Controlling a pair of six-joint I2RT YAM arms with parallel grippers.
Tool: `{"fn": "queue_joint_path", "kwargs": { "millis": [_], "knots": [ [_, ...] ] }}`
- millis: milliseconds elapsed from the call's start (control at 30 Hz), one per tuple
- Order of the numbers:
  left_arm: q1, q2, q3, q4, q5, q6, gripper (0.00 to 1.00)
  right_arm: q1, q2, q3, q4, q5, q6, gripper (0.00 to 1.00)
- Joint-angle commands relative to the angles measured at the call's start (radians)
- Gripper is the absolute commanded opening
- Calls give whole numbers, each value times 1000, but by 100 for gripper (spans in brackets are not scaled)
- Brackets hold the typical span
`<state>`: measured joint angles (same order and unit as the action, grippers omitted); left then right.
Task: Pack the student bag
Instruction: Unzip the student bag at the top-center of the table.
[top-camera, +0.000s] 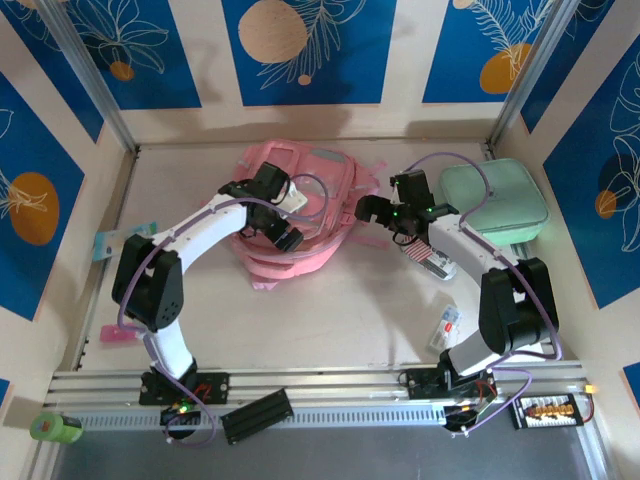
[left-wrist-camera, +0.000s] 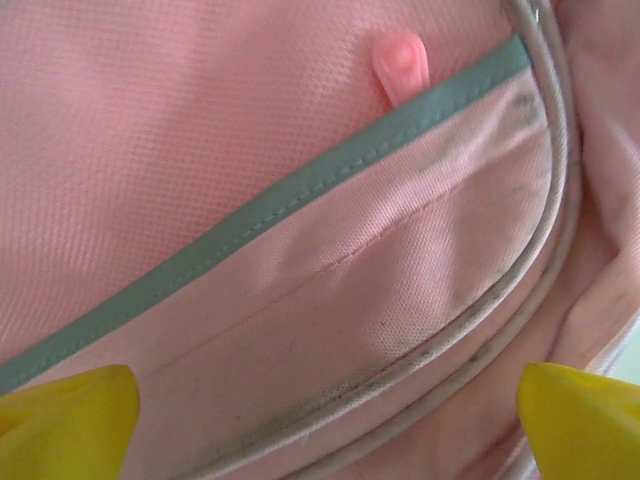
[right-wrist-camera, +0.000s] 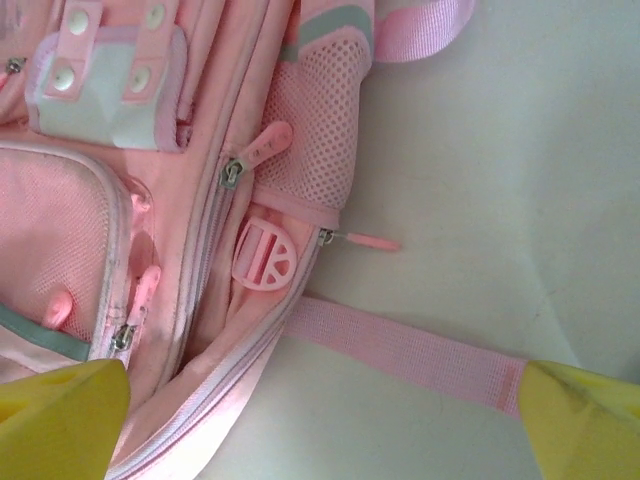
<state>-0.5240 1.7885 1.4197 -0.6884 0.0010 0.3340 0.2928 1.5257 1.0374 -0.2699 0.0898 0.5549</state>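
The student bag (top-camera: 310, 175), a pink backpack, lies flat at the back middle of the table. My left gripper (top-camera: 288, 218) hovers over its front, open. The left wrist view has the yellow fingertips (left-wrist-camera: 65, 420) spread wide over a pink pocket (left-wrist-camera: 330, 300) edged with grey-green trim (left-wrist-camera: 300, 195) and a pink zip pull (left-wrist-camera: 402, 62); nothing lies between them. My right gripper (top-camera: 370, 210) is at the bag's right edge, open. Its fingertips (right-wrist-camera: 585, 425) straddle a pink strap (right-wrist-camera: 400, 350) on the table without touching it, near a round buckle (right-wrist-camera: 265, 255) and a mesh side pocket (right-wrist-camera: 315, 120).
A mint-green case (top-camera: 493, 198) sits at the back right. A striped item (top-camera: 425, 255) and a small packet (top-camera: 447, 325) lie near the right arm. At the left wall lie a blue item (top-camera: 105, 243) and a pink item (top-camera: 115, 335).
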Motion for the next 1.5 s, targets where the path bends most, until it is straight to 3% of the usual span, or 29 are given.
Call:
{"fn": "queue_joint_path", "kwargs": {
  "millis": [0, 67, 167, 433, 667, 833, 900, 1033, 1467],
  "knots": [
    [0, 40, -1, 11, 6, 261, 95, -12, -24, -13, 21, -59, -2, 99],
    [-1, 67, 11, 5, 17, 350, 93, -14, -21, -13, 24, -74, 2, 99],
    [2, 100, 21, 51, -55, 434, 88, -15, -12, -8, 21, -90, 9, 99],
    [15, 167, 125, 65, -80, 479, 68, -9, -19, -10, 22, -95, 43, 99],
    [15, 143, 143, 67, -20, 478, 32, -10, -31, -10, 6, -88, 64, 100],
    [21, 81, 109, 85, 39, 457, 12, -9, -28, -10, 16, -102, 74, 99],
    [23, 45, 84, 111, 74, 432, 5, -12, -16, -5, 40, -163, 76, 98],
    [26, -38, 12, 199, 140, 398, 0, -16, 34, 21, 128, -276, 109, 95],
    [88, -230, -199, 383, 276, 243, 0, -24, 401, 351, 195, -435, 99, 90]
  ]
}}
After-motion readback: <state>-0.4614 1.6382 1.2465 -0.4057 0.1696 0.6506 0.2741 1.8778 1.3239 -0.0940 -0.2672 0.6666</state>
